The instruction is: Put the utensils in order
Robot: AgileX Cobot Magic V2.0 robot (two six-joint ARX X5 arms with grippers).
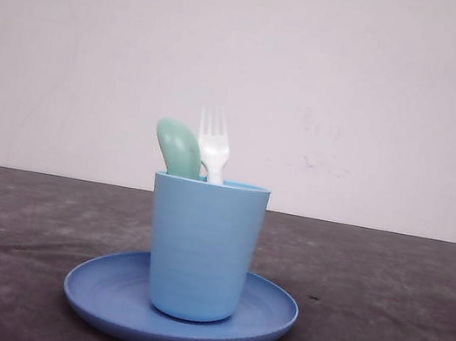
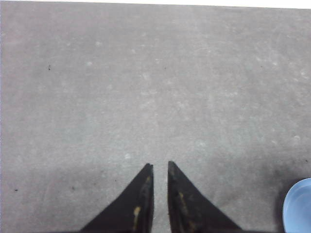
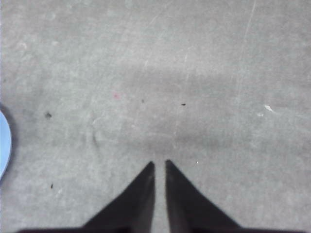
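Observation:
In the front view a white fork (image 1: 213,142) and a mint-green spoon (image 1: 177,146) stand upright, heads up, inside a light blue cup (image 1: 201,250). The cup stands on a round blue plate (image 1: 266,317) at the middle of the table. My left gripper (image 2: 160,165) hovers over bare grey table, its black fingers almost together with nothing between them. A sliver of the plate (image 2: 299,206) shows beside it. My right gripper (image 3: 159,162) is likewise shut and empty over the table, with the plate's edge (image 3: 4,143) off to one side.
The dark grey tabletop (image 1: 395,324) stretches to both sides of the plate. A plain white wall (image 1: 383,92) stands behind the table.

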